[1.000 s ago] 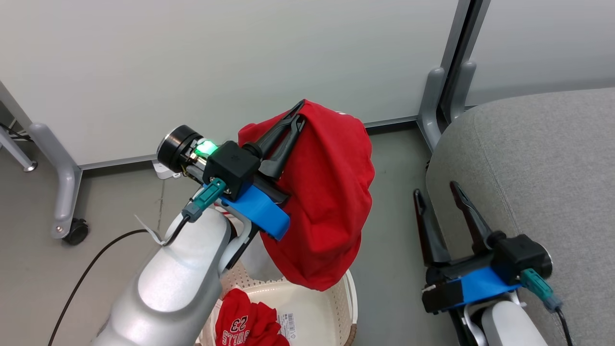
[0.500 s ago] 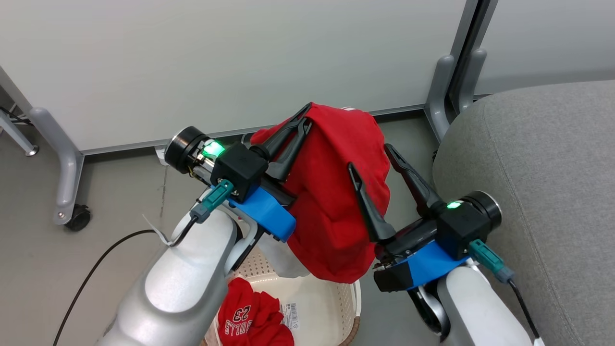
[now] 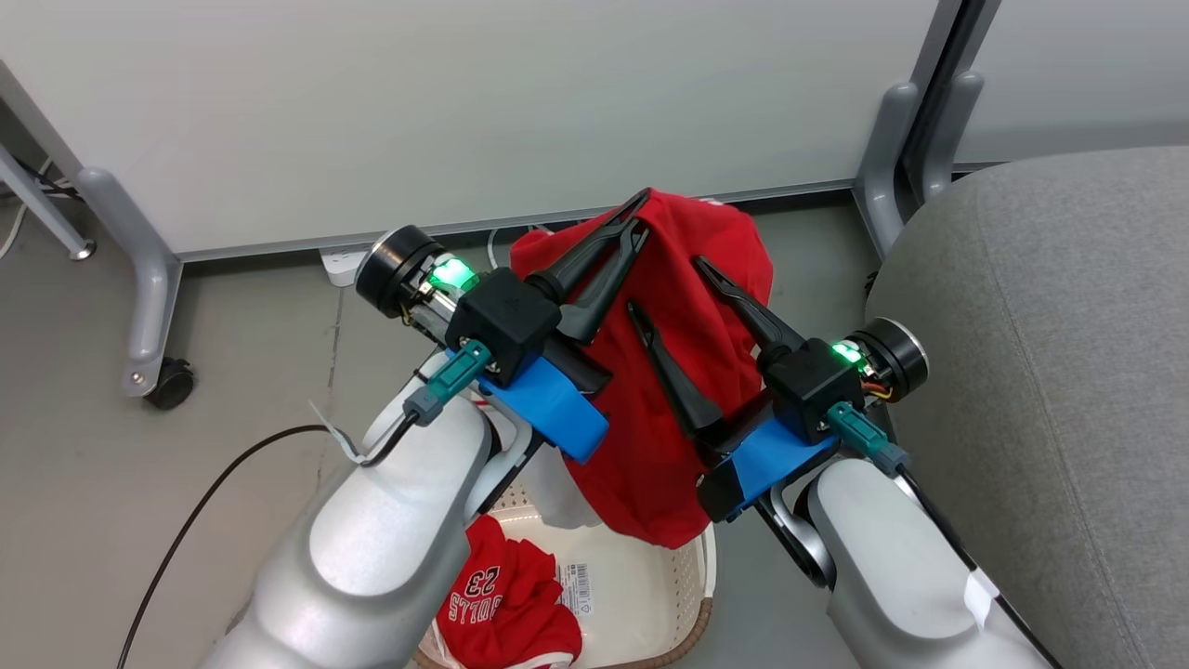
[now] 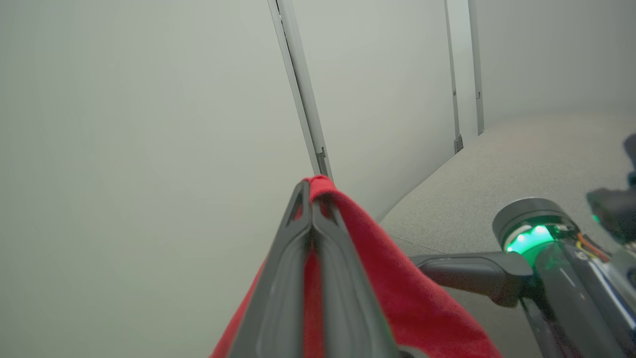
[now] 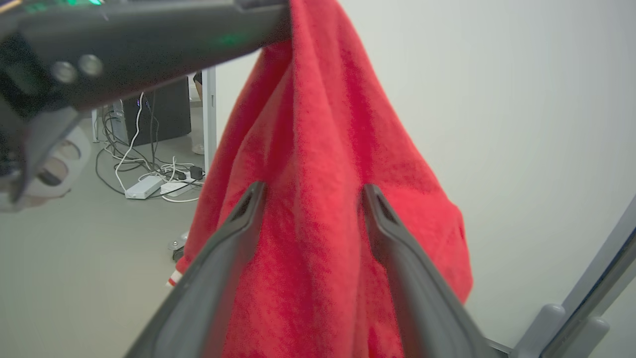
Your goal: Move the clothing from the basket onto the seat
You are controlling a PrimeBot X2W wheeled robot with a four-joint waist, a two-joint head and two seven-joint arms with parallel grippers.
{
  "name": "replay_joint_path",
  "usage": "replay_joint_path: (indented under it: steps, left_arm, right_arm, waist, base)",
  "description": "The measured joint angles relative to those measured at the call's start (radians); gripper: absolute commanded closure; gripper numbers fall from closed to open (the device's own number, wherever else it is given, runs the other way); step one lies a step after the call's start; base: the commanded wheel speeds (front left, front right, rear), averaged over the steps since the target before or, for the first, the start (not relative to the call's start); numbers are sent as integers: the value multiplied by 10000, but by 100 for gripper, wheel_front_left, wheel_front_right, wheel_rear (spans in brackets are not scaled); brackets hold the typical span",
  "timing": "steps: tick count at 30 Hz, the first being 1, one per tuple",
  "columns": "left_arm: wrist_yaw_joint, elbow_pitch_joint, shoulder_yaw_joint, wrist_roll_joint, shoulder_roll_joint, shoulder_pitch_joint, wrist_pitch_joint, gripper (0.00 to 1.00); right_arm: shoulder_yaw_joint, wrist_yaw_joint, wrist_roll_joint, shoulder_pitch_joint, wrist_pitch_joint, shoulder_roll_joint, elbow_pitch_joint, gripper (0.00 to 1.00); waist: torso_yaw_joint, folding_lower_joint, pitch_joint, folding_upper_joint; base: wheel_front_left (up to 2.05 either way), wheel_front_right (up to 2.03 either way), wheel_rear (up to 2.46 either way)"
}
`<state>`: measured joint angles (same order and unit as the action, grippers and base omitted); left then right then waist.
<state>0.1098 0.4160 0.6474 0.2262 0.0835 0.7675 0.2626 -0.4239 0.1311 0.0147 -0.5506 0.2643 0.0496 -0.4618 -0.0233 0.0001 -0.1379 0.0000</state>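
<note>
If you start down by the robot's base, the basket [image 3: 692, 557] sits on the floor at the bottom of the head view. The BULLS 23 garment [image 3: 502, 604] is crumpled in its left part, lettering facing up, right beside the barcode sticker [image 3: 578, 587] on the basket floor. Above that, the left gripper [image 3: 641, 212] is clamped all the way shut on a fold of the other red garment [image 3: 692, 316]. That one hangs off its fingertips in a long drape, with the bottom end dangling over the basket. The right gripper [image 3: 664, 283] is right up against that hanging cloth with its jaws spread wide and nothing in them. From its wrist view the two fingers frame the red fabric, but I honestly can't tell if they're touching it. Off to the robot's right, just beside the right arm, is the seat [image 3: 1050, 353], a big grey cushion with a rounded edge. Further back on the grey floor there's a white power strip [image 3: 339, 265] by the wall and a black caster [image 3: 172, 383] under a grey partition leg. Behind all of it stand the pale partition panels [image 3: 464, 111].
</note>
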Motion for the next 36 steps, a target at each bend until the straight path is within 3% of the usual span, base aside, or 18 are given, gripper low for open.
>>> replay_joint_path:
  steps: [7,8,9,36]
  left_arm:
    - [61,-228,117,0,-134,115,0,100]
    - [61,-238,125,0,-142,118,0,100]
    - [61,-244,128,0,-144,120,0,100]
    - [90,-144,23,-119,-209,81,0,100]
  right_arm:
    - [-12,0,73,-448,0,0,-1110,0]
    - [-19,0,151,-463,0,-2,-1216,59]
    - [-40,0,173,-487,2,0,-1329,100]
    - [-215,0,596,-633,0,2,-1486,100]
  waist:
    - [-246,0,-125,0]
    - [-264,0,-128,0]
    - [-275,0,-126,0]
    - [-213,0,4,0]
  base:
    - [0,0,0]
    - [0,0,0]
    - [0,0,0]
    - [0,0,0]
